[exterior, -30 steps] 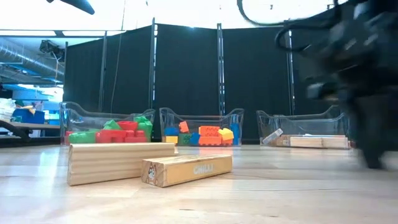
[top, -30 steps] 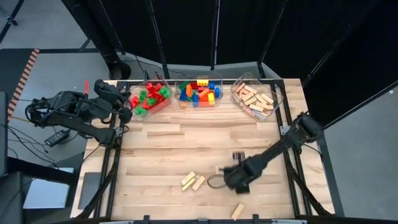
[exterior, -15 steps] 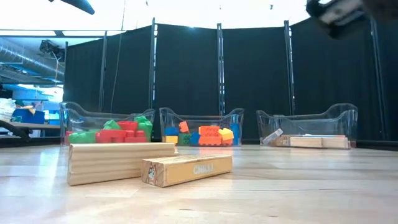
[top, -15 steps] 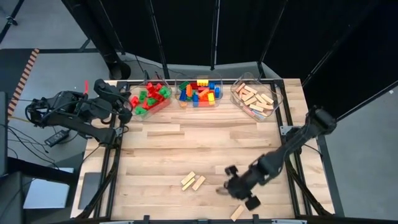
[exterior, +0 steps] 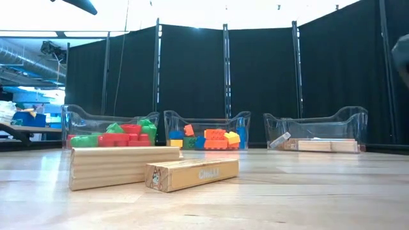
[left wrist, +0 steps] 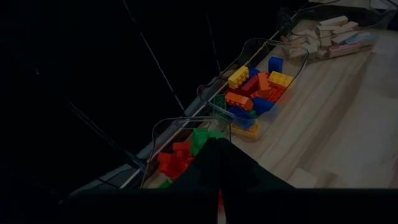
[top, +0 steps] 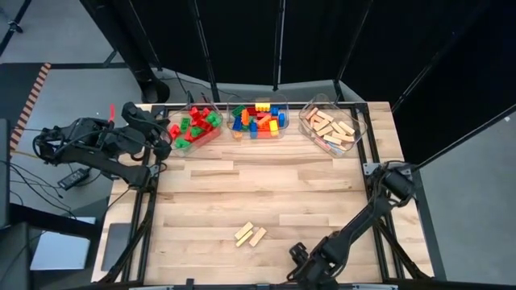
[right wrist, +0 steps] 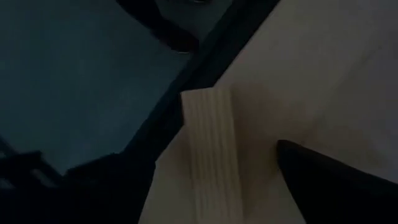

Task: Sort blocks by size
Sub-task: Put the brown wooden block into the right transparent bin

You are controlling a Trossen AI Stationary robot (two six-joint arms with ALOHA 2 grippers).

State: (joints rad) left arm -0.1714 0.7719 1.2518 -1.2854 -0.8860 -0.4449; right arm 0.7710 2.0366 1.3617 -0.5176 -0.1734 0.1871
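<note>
Table (top: 242, 189): pale wood planks, matt. Bins (exterior: 203, 125): clear glossy plastic. Studded bricks (top: 258, 121): shiny plastic. Bars (exterior: 121, 166): tan unpainted wood (grain lines visible).

Even, bright light falls from above on the pale wooden worktop (top: 242, 193), with only faint shadows. At table height the white ceiling glares behind the black curtains (exterior: 192, 83). Both wrist pictures are dim; the striped tan wooden bar (right wrist: 214, 155) looks soft, perhaps out of focus, beside a blurred dark finger (right wrist: 323, 180).
</note>
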